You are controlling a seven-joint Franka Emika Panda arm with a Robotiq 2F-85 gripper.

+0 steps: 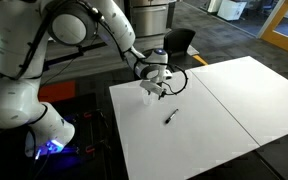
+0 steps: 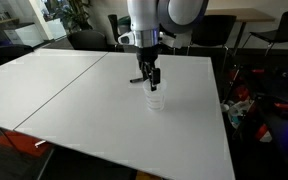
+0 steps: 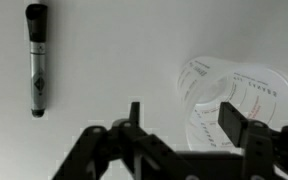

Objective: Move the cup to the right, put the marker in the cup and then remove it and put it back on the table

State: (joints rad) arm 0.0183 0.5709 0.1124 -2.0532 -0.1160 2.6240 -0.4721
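Observation:
The clear plastic cup (image 3: 209, 85) stands upright on the white table (image 3: 104, 50). It also shows faintly in both exterior views (image 1: 149, 96) (image 2: 155, 99). My gripper (image 3: 184, 122) is open just above the cup, and in both exterior views (image 1: 156, 87) (image 2: 149, 79) it hangs right over the rim. In the wrist view one finger overlaps the cup's mouth and the other stands outside its wall, with a gap to the wall. The black marker (image 3: 36, 60) lies flat on the table apart from the cup, also seen in an exterior view (image 1: 171, 118). It holds nothing.
A thin dark seam (image 1: 219, 103) splits the tabletop (image 2: 64, 90) into two panels. Dark office chairs (image 1: 180, 41) stand beyond the far edge. The robot's white base (image 1: 54, 141) is beside the table's short end. Cables and red items (image 2: 246, 105) lie on the floor.

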